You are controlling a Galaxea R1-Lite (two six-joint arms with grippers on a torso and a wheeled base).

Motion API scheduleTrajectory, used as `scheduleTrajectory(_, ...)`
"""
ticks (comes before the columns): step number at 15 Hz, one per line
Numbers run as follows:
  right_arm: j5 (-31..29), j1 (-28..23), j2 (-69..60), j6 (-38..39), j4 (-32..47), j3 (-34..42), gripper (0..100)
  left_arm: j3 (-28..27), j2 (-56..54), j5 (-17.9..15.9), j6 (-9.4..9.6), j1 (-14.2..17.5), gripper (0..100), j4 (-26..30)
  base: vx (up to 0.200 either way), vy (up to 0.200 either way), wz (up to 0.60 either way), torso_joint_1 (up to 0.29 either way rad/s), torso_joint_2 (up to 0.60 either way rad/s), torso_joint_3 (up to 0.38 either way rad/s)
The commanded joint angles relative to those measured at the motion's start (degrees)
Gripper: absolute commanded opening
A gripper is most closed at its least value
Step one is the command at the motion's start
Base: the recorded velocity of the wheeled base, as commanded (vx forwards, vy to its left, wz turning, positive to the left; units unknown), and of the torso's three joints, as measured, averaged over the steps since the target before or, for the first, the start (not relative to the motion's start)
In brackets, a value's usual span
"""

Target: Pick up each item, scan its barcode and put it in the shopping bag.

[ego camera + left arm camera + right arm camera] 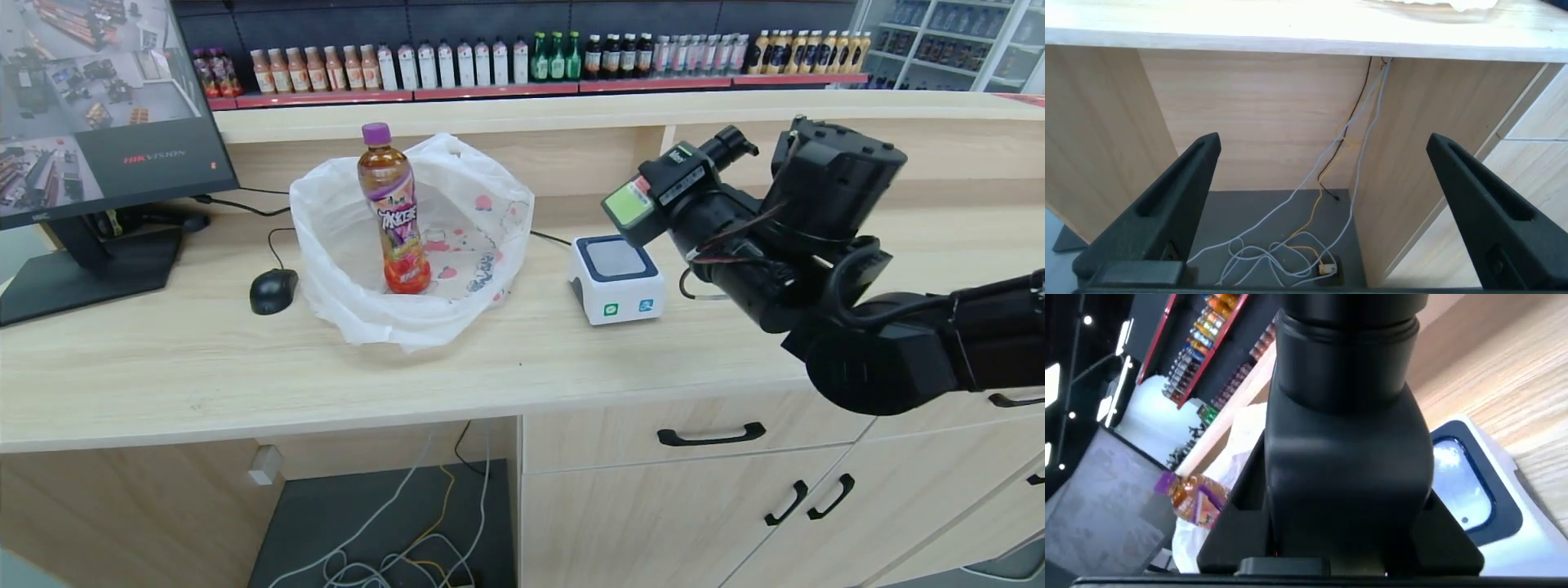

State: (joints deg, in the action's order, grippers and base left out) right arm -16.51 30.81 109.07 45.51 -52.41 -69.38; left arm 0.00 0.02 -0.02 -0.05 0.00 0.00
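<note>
**Labelled end down by the scanner, bag off to the left**

Pinched in the right pincer [698, 214]: a black, green-labelled box-shaped bottle with a round cap, aloft just beside the white box-shaped scanner [614, 278]. Long axis tilted, labelled end lowest and nearest the scanner's glass. Past the scanner to the left, on the pale wooden surface [204, 359]: a white plastic shopping bag [490, 204] holding an upright purple-capped orange drink bottle [395, 212]. Left pincer [1323, 147] spread wide, facing the space under the surface. Right arm plainly nearer.

Looking over a shop checkout counter [204, 367]. Facing red-edged shelves [326, 98] of bottled drinks [457, 64] at 12 o'clock and glass-fronted racks [947, 41] at 1 o'clock. Showing store camera feeds on a monitor [90, 106] at 10 o'clock. Keeping a barcode scanner [616, 278] at 3 o'clock from a plastic shopping bag [490, 204].
</note>
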Motion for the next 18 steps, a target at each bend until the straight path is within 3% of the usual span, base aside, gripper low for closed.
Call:
scheduleTrajectory(1, 0.07, -1.54, 2.11, 2.13, 2.13, -4.54, 0, 0.0, -0.02, 0.02, -0.04, 0.0, 100, 0.0, 0.0, 0.0, 0.0, 0.0, 0.0, 0.0)
scheduleTrajectory(18, 0.42, -1.71, 8.09, 5.56, 2.84, -6.91, 0, 0.0, -0.02, 0.02, -0.04, 0.0, 100, 0.0, 0.0, 0.0, 0.0, 0.0, 0.0, 0.0)
